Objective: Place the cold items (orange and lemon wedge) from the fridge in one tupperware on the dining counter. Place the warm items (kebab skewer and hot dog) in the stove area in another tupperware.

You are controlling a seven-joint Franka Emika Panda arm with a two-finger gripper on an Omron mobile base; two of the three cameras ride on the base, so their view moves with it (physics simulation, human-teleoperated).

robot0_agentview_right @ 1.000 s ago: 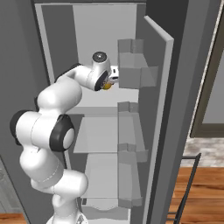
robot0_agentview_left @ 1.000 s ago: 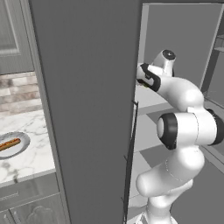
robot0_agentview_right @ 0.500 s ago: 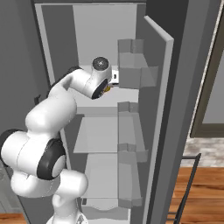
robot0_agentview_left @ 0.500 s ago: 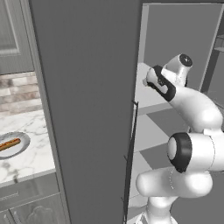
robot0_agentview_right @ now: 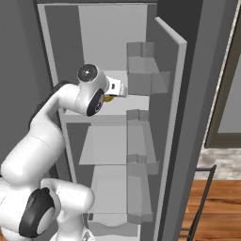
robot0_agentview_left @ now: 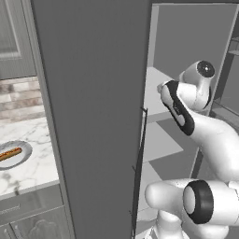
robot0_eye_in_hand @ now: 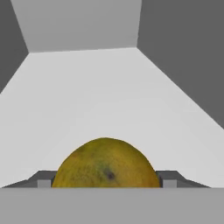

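The orange (robot0_eye_in_hand: 105, 164), yellow-orange with dark specks, fills the gap between my two fingertips (robot0_eye_in_hand: 43, 180) in the hand view, above a pale fridge shelf (robot0_eye_in_hand: 109, 96). My gripper (robot0_agentview_right: 115, 94) reaches into the open fridge (robot0_agentview_right: 110, 143) at the upper shelf, shut on the orange (robot0_agentview_right: 109, 99), a sliver of which peeks out under the hand. The hot dog (robot0_agentview_left: 10, 153) lies far left on a round grey plate (robot0_agentview_left: 25, 150).
The wide grey fridge door (robot0_agentview_left: 93, 93) stands shut close to the left of my arm. Door bins (robot0_agentview_right: 141, 70) line the right side of the fridge interior. A marble counter (robot0_agentview_left: 32, 172) over grey cabinets sits left of the door.
My hand has drawn back a little from the shelf with the orange in it, and the elbow has dropped and swung outward.
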